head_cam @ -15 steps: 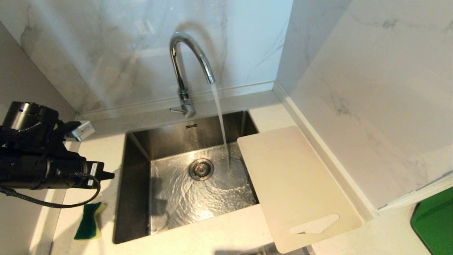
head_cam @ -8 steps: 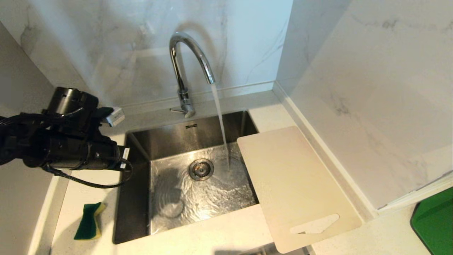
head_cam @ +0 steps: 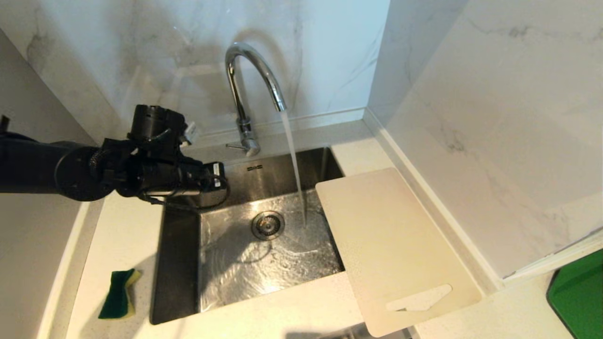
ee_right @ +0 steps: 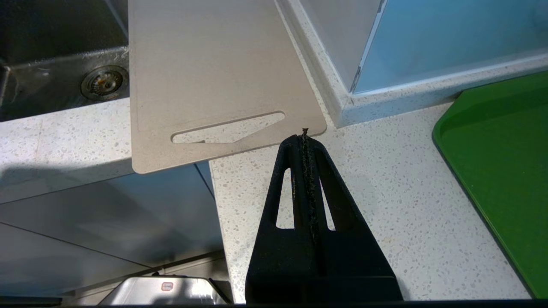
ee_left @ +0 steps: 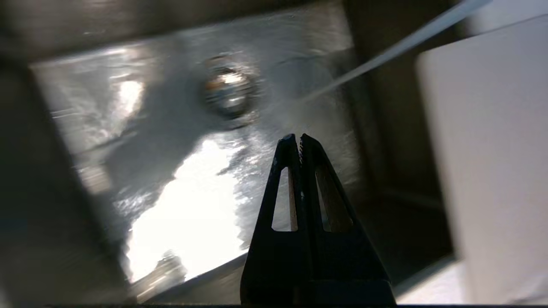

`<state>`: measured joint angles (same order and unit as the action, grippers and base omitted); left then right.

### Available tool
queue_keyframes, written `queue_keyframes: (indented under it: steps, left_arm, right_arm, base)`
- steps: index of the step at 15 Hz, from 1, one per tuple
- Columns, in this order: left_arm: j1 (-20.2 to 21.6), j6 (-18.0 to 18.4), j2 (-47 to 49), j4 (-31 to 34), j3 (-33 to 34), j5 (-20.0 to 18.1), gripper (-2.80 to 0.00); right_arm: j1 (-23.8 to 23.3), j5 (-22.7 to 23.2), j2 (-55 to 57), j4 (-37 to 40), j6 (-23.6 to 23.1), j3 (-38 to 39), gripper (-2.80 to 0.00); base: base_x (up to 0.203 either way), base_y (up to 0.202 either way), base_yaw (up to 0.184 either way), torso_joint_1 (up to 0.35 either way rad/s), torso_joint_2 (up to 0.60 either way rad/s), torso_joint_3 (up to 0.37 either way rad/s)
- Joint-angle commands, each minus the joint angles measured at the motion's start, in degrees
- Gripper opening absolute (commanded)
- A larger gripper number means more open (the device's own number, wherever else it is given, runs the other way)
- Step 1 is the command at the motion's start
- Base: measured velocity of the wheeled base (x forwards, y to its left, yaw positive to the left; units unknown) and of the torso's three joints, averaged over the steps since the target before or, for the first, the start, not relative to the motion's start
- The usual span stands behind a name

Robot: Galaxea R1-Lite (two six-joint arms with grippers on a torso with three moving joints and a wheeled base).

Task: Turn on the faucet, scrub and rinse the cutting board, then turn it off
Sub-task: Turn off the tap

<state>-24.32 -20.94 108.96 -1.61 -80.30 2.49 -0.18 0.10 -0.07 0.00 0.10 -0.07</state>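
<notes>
The chrome faucet (head_cam: 245,94) stands behind the sink with water streaming from its spout, and its thin lever (head_cam: 234,146) sticks out to the left. A pale beige cutting board (head_cam: 391,245) lies on the counter to the right, its left edge overhanging the basin. My left arm (head_cam: 155,174) reaches over the sink's back left corner, just left of the lever. My left gripper (ee_left: 297,137) is shut and empty, aimed into the wet basin. My right gripper (ee_right: 305,134) is shut and empty, hovering over the counter by the board's (ee_right: 205,68) handle-slot corner.
A green and yellow sponge (head_cam: 118,294) lies on the counter left of the steel sink (head_cam: 181,263). The drain (head_cam: 267,224) sits mid-basin. A green tray (head_cam: 577,296) is at the far right. Marble walls close off the back and right.
My left arm has swung from the counter left of the sink rightward and back, ending over the sink's back left corner near the faucet. Water keeps running; the board has not moved.
</notes>
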Motion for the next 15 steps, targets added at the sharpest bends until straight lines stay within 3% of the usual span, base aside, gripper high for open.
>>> queue_keyframes:
  steps: [1, 4, 8, 15]
  left_arm:
    - [-0.1, -3.0, 6.1, -4.6, -1.3, -5.2, -2.8]
    - [-0.1, -5.4, 9.9, -12.0, -4.3, -5.5, -2.8]
    - [0.7, -5.7, 15.8, -29.9, -4.6, -5.4, -2.8]
    - [2.9, -6.2, 24.1, -30.5, -17.3, -5.9, -2.8]
  right_arm:
    - [0.0, 0.0, 0.1, 0.0, 0.0, 0.0, -2.8]
    - [0.0, 0.0, 0.1, 0.0, 0.0, 0.0, -2.8]
    - [0.0, 0.0, 0.1, 0.0, 0.0, 0.0, -2.8]
    - [-0.1, 0.0, 0.1, 0.0, 0.0, 0.0, -2.8]
  base:
    - [0.0, 0.0, 0.0, 0.0, 0.0, 0.0]
    - [0.0, 0.0, 0.0, 0.0, 0.0, 0.0]
    - [0.0, 0.0, 0.0, 0.0, 0.0, 0.0]
    - [0.0, 0.0, 0.0, 0.0, 0.0, 0.0]
